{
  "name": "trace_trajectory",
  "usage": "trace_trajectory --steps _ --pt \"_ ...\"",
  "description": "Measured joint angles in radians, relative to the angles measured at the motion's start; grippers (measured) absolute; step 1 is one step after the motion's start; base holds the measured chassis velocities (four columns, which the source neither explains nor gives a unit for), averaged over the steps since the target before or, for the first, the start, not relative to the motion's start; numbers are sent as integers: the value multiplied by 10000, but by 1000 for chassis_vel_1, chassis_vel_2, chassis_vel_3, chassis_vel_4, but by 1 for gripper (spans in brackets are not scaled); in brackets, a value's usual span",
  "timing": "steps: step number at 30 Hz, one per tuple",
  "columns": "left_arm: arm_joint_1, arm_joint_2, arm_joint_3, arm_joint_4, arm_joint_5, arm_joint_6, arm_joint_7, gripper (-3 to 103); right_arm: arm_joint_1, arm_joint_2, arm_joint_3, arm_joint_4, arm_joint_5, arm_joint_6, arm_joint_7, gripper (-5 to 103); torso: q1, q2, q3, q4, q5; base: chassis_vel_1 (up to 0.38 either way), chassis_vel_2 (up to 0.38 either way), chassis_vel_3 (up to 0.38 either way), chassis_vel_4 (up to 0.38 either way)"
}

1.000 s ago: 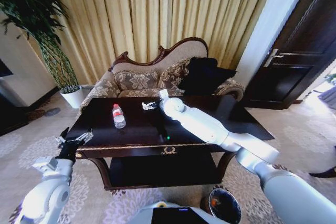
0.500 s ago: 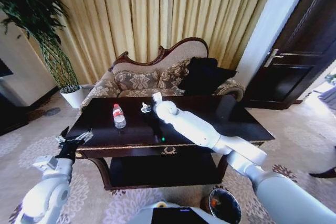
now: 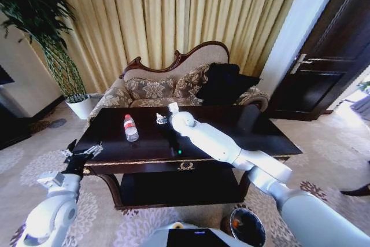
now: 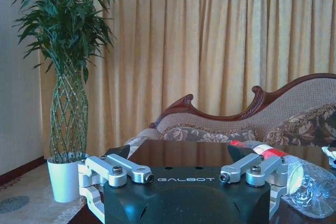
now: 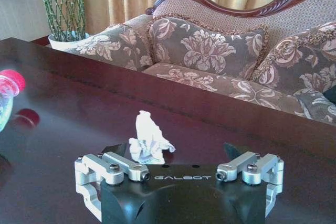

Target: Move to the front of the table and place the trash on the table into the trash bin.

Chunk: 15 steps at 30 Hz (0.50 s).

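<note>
The right gripper (image 5: 186, 169) has been moved a little farther across the tabletop (image 3: 243, 122) and is now held wide apart just before the crumpled white paper (image 5: 149, 139), so a grab looks close.

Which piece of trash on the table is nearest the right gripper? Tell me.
The crumpled white paper, just ahead of the open right gripper. The bottle lies farther toward the left gripper.
</note>
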Motion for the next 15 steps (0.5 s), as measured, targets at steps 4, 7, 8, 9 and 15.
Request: trace_trajectory --steps 4,7,8,9,15 --pt "6 -8 -41 96 6 -66 90 100 -5 109 -42 1 111 6 85 103 0 -1 1 -2 -1 0 0 0 0" --pt "10 -16 -49 129 9 -90 122 100 -5 191 -58 -23 227 9 150 96 0 0 0 -1 0 0 0 0 0" --pt "10 -15 -50 142 8 -98 130 100 -5 221 -67 -51 247 11 155 96 0 -1 0 -1 0 0 0 0 0" --pt "10 -15 -50 142 8 -98 130 100 -5 221 -67 -51 247 11 155 96 0 -1 0 -1 0 0 0 0 0" --pt "-27 41 -59 240 3 -120 141 100 2 322 -75 -217 248 28 132 71 0 0 0 -2 0 0 0 0 0"
